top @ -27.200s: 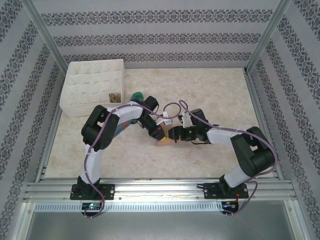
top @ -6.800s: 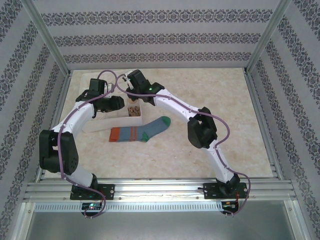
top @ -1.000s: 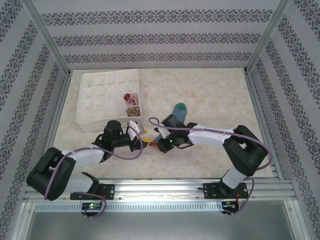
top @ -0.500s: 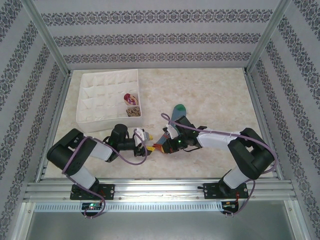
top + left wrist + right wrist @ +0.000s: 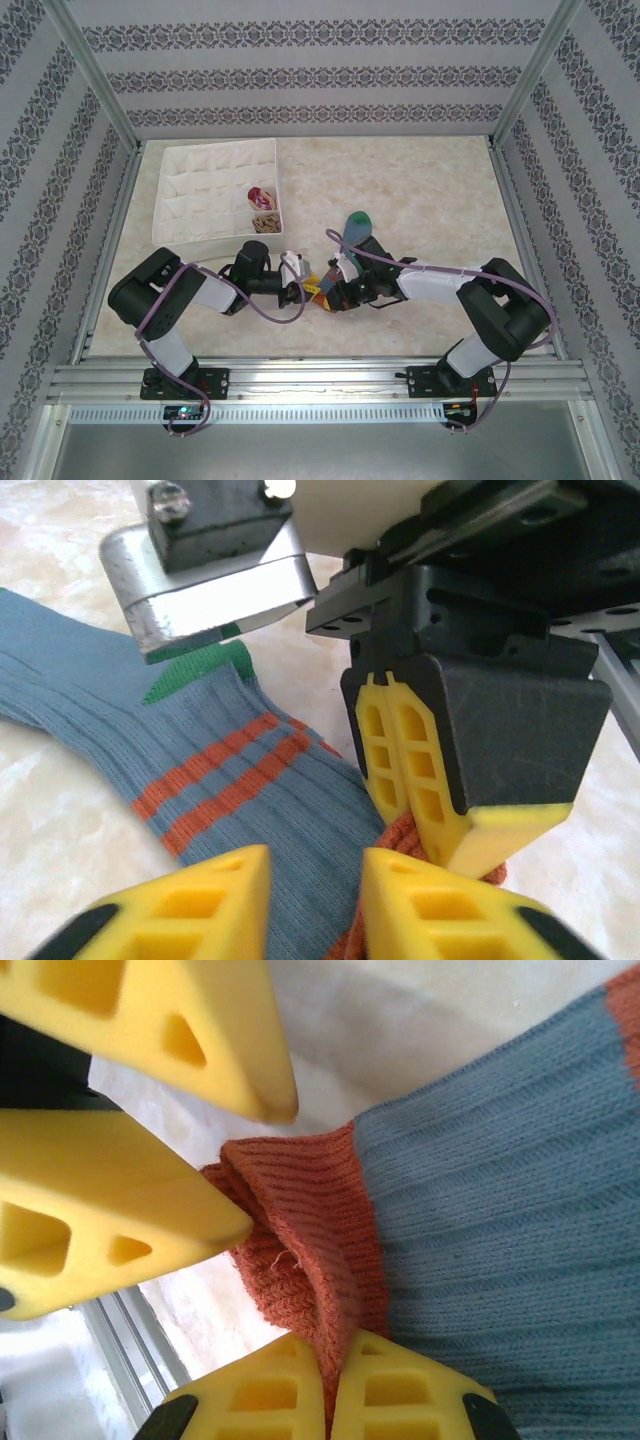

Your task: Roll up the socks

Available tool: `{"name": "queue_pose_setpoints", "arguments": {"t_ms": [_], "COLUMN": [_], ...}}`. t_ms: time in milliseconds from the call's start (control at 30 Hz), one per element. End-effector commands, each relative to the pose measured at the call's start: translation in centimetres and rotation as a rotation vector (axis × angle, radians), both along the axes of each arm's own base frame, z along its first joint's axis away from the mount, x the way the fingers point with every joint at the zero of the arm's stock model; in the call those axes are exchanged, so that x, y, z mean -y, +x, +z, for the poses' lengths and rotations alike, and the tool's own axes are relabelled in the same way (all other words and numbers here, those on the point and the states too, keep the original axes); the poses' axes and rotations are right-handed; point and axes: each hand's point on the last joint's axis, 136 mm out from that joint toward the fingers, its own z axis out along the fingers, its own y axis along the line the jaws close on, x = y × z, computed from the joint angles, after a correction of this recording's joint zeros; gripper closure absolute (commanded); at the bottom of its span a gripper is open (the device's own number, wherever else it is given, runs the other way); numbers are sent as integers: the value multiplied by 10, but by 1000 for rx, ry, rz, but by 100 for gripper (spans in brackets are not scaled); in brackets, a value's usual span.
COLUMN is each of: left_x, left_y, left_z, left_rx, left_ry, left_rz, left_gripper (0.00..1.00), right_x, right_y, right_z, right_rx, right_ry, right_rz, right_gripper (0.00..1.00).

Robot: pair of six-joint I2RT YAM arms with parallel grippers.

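The blue sock [image 5: 345, 245] lies on the table with its green toe [image 5: 357, 221] pointing away and its orange cuff [image 5: 319, 292] nearest me. My right gripper [image 5: 331, 1392] is shut on a raised fold of that cuff [image 5: 300, 1230]. Its closed yellow fingers [image 5: 405, 755] also appear in the left wrist view, pinching the cuff [image 5: 398, 842]. My left gripper [image 5: 315, 900] faces it from the left, open, its fingers [image 5: 120, 1195] apart on either side of the cuff's edge. Orange stripes [image 5: 215, 780] and a green heel patch [image 5: 200, 670] show on the sock.
The white quilted box [image 5: 200, 195] stands at the back left. A rolled maroon-and-tan sock [image 5: 259, 195] and a rolled brown argyle sock [image 5: 266, 224] sit in its right-hand compartments. Metal rails [image 5: 320, 375] line the near edge.
My left gripper has slid right up to the cuff and its jaws have widened. The right gripper has closed on the cuff and has drawn it slightly nearer.
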Motion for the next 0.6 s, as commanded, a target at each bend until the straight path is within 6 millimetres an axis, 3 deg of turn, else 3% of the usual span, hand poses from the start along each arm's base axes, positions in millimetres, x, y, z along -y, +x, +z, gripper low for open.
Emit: {"name": "queue_pose_setpoints", "arguments": {"t_ms": [0,133,300,433,567], "left_x": [1,0,1,3,6], "left_y": [-16,-20,-26,-25,-24], "left_z": [-4,-7,-16,-17,-14], "left_rx": [-37,-39,-102,-122,-138], "left_ry": [-5,-18,-10,-8,-6], "left_rz": [-44,-57,-79,-81,-83], "left_gripper": [56,46,47,63,92], "right_x": [1,6,7,5,4], "right_y": [3,2,1,1,1], "right_z": [8,3,3,8,9], "right_rx": [7,-8,-16,-9,-9], "right_ry": [32,17,26,42,47], "right_rz": [-17,-31,-36,-30,-32], "right_gripper": [100,100,100,100,100]}}
